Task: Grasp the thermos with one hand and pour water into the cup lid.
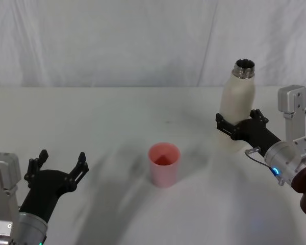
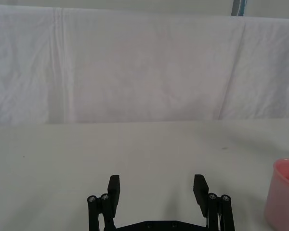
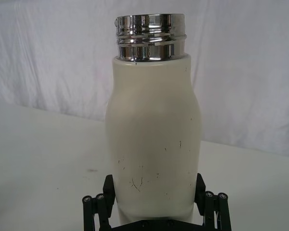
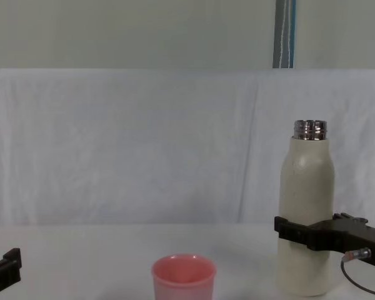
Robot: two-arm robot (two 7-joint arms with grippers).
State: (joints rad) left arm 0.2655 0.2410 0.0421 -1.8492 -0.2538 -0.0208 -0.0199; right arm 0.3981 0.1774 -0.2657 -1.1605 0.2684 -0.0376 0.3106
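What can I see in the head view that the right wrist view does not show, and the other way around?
Head view alone: the pink cup lid at the table's middle, and the left gripper open, low on the left. Right wrist view alone: fine scratches on the thermos body and the threads of its steel neck. Both: the upright thermos with the right gripper around its lower body.

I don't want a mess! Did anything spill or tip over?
Nothing spilled. The thermos stands upright with the right gripper around its lower body, the cup stands upright nearby, and the left gripper waits open.
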